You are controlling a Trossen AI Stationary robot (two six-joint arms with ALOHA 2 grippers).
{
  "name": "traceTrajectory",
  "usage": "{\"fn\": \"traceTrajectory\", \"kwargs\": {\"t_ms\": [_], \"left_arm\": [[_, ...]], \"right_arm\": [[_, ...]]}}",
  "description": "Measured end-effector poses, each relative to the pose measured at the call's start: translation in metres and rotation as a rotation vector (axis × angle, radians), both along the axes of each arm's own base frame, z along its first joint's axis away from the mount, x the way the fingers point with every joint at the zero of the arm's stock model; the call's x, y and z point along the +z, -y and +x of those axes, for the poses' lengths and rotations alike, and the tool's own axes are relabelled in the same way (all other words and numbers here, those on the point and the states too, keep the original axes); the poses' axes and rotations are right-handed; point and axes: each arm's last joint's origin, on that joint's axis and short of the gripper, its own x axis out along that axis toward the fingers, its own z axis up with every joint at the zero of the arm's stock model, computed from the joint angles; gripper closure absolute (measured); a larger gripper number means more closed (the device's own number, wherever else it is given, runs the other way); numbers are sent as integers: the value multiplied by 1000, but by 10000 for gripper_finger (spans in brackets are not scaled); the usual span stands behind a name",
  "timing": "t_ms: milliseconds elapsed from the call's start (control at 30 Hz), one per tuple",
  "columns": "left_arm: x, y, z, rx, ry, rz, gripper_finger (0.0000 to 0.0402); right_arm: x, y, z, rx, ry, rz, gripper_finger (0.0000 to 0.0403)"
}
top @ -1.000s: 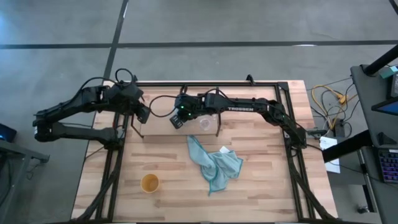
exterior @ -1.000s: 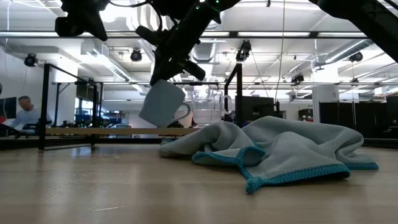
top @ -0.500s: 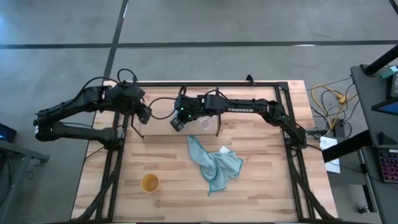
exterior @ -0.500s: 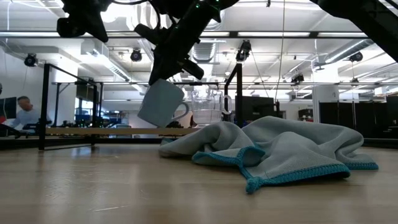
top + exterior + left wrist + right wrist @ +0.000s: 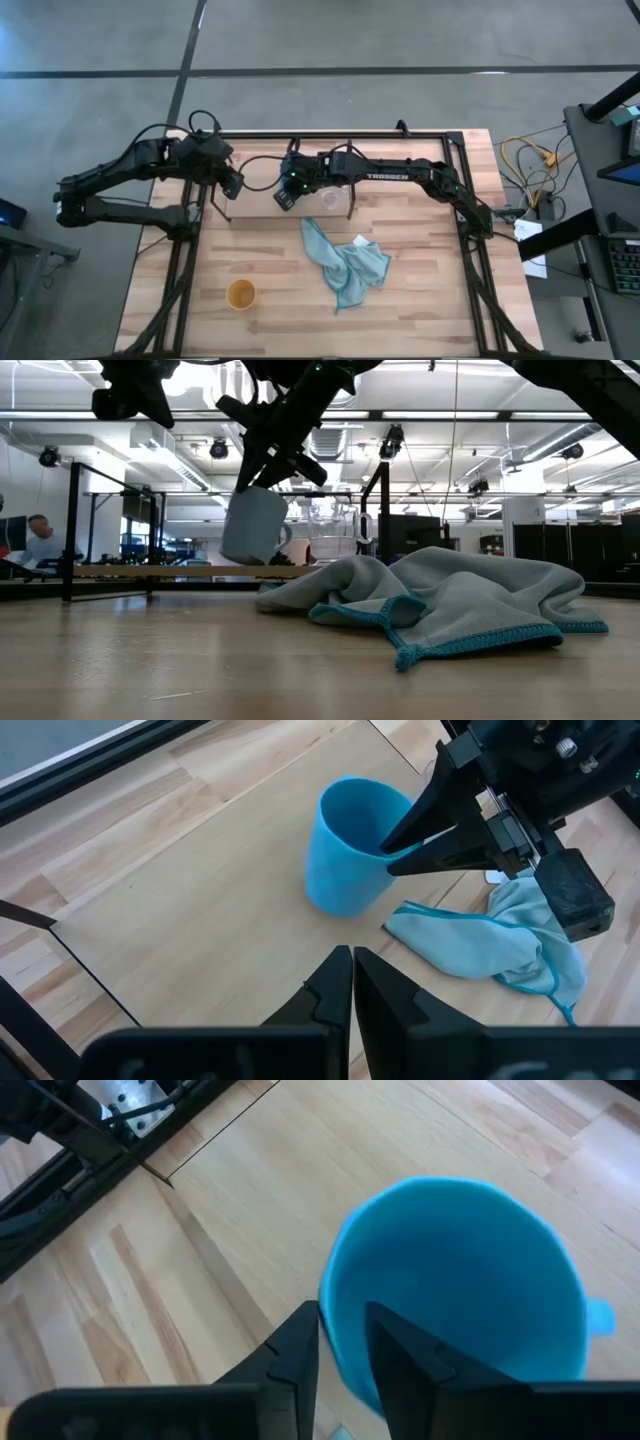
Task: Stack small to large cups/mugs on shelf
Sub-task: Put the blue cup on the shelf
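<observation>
Now my right pincer is open around the rim of the blue mug, which stands on the shelf. The mug is already upright beside the glass cup and let go. My left pincer, fingers closed on nothing, waits near the shelf.

The butcher-block table carries the shelf, a teal cloth and the yellow-orange cup.

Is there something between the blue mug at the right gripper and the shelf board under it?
Nothing visible. The right gripper is open around the blue mug's rim, over bare shelf. The glass cup and cloth lie to the side.
</observation>
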Motion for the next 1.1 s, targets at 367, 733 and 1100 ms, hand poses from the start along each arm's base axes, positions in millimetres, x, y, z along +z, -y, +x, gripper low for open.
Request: {"fn": "traceTrajectory", "kwargs": {"t_ms": [367,733,1100], "left_arm": [[-1,0,1,0,-4,-1,402],[-1,0,1,0,-3,-1,402],[-1,2,1,-46,12,-53,402]], "right_arm": [[-6,-11,4,0,32,16,330],[-5,-6,11,6,127,-18,314],[11,20,3,75,54,-137,318]]}}
